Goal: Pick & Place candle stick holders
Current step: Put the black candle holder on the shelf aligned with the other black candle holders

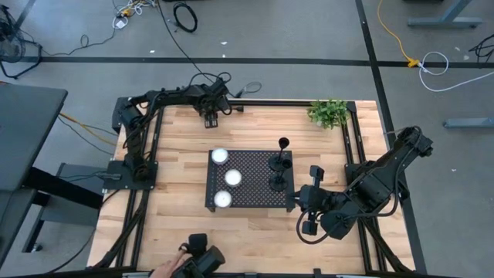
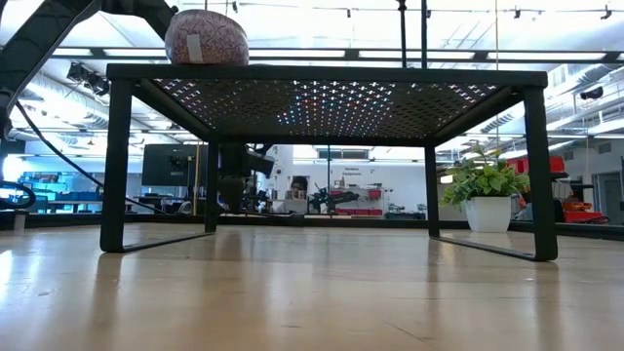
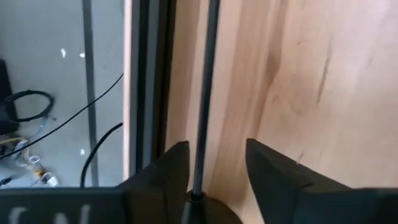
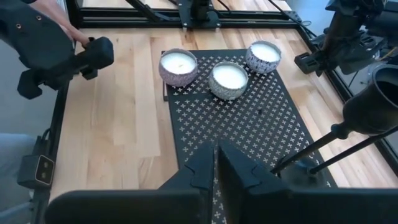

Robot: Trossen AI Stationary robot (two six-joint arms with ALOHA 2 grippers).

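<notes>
Left claw (image 3: 217, 171), far counter (image 3: 311, 74) edge: fingers spreading around thin candle holder stem (image 3: 204, 93), not yet pinching; closing should be centring on it. Two holders (image 1: 278, 171) standing on tray (image 1: 251, 185). Right claw (image 4: 216, 163) pressing together, waiting.

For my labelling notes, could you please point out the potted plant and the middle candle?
Potted plant (image 1: 329, 113), high view, on its leaves.
Middle candle (image 4: 228, 76), right wrist view, on the white wax top.
</notes>
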